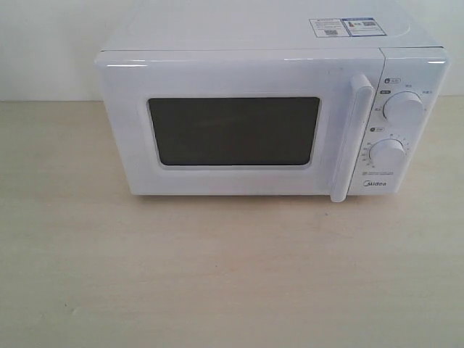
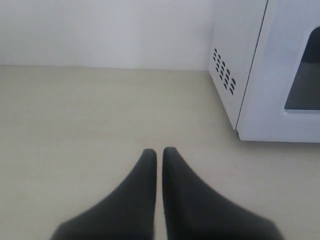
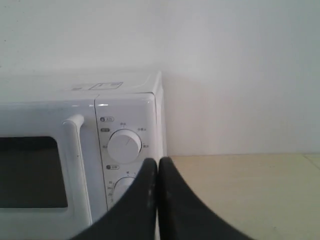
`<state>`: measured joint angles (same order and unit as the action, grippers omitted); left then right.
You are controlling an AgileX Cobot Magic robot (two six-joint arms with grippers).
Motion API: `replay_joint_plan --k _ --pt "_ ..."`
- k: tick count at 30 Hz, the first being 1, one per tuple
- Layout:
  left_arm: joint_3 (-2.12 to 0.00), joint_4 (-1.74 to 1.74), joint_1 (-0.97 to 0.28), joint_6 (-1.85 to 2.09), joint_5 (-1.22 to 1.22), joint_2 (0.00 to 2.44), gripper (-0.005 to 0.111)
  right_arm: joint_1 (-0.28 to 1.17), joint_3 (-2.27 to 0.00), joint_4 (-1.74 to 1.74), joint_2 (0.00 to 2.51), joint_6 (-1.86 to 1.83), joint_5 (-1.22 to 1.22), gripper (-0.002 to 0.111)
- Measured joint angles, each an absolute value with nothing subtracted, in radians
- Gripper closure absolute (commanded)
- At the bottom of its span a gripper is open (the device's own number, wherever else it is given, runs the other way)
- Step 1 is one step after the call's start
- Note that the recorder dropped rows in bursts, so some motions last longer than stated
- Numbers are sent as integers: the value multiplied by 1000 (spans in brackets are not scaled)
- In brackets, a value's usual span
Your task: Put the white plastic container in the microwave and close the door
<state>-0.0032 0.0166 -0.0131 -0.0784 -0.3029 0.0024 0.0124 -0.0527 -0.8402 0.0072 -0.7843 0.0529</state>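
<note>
The white microwave (image 1: 268, 116) stands at the back of the pale wooden table, its door (image 1: 239, 127) shut, with the dark window and the vertical bar handle (image 1: 349, 138) facing me. Two round dials (image 1: 403, 109) sit on its right panel. The white plastic container is out of view in every frame. Neither gripper shows in the exterior view. In the left wrist view my left gripper (image 2: 159, 152) is shut on nothing, over bare table left of the microwave (image 2: 270, 70). In the right wrist view my right gripper (image 3: 158, 161) is shut and empty, in front of the microwave's dial panel (image 3: 125, 145).
Pale wooden table top (image 1: 217, 275) stretches in front of the microwave. A white wall (image 1: 43, 43) runs behind it. Vent slots (image 2: 224, 77) mark the microwave's left side. Label stickers (image 1: 344, 27) lie on its top.
</note>
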Motion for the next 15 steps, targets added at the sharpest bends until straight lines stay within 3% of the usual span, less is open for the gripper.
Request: replay_joint_plan --k 4,15 --pt "-3 17 -13 -78 -307 2 102 87 -28 -838 5 -788 26 108" --pt "-3 17 -13 -78 -307 2 102 88 -4 -830 5 -788 12 108"
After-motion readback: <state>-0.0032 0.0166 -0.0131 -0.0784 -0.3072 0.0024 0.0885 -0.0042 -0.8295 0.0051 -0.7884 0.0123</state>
